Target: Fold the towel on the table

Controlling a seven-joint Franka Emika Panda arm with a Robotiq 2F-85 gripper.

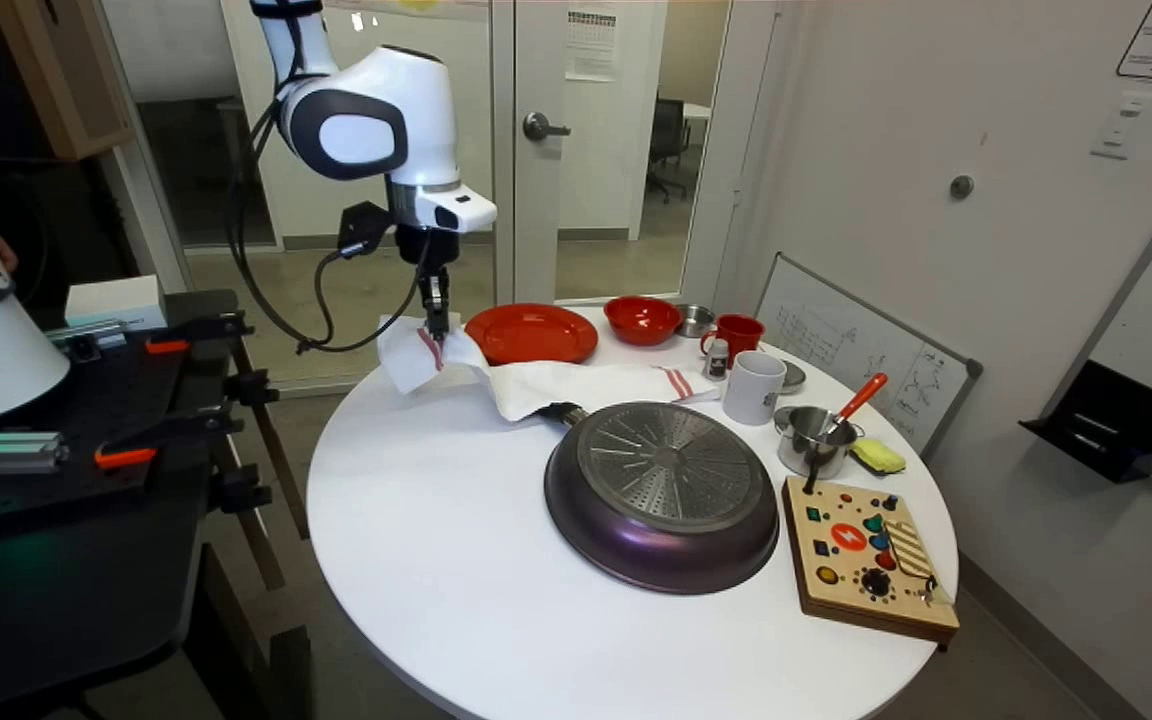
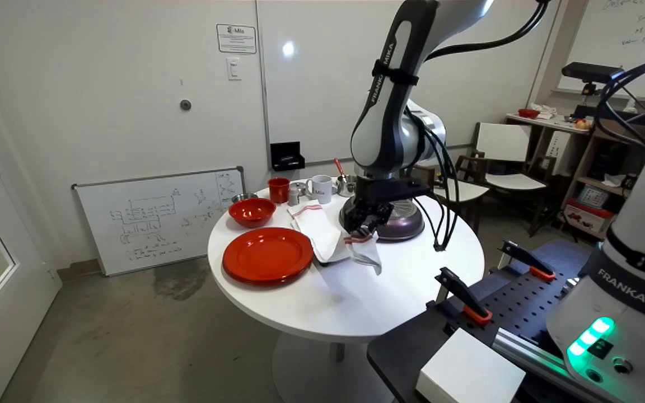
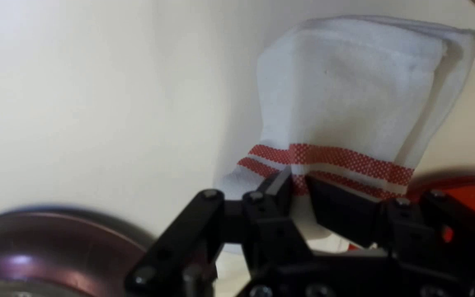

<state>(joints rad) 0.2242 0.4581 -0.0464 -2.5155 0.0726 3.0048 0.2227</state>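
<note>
- Step in hand, by my reading: carrying the held end of the white dish towel (image 1: 546, 385) over onto its own length; clock hours are as seen in an exterior view, jaws at the centre.
- Begin with a firm pinch and a low lift, then swing slowly towards 4 o'clock so the cloth trails without bunching.
- Pass on the 6 o'clock side of the red plate (image 1: 531, 333), which sits at 3 o'clock; a wide arc could catch its rim.
- Mind the pan handle (image 1: 566, 413) at 4 o'clock: its end seems to run under the cloth, so the fold may sit lumpy there, and a tug could shift the upturned frying pan (image 1: 666, 510).
- Lay the held stripes over the far stripes, just past 3 o'clock, and release close to the counter (image 1: 436, 520).
- Towel against jaws: a flap (image 3: 353, 95) juts towards 8 o'clock, 1 o'clock in the wrist view; whether its tip touches the counter is unclear.
- The jaws point down, pinched together on the towel at a striped band.
- From them the cloth slopes onto the counter towards 4 o'clock.
</note>
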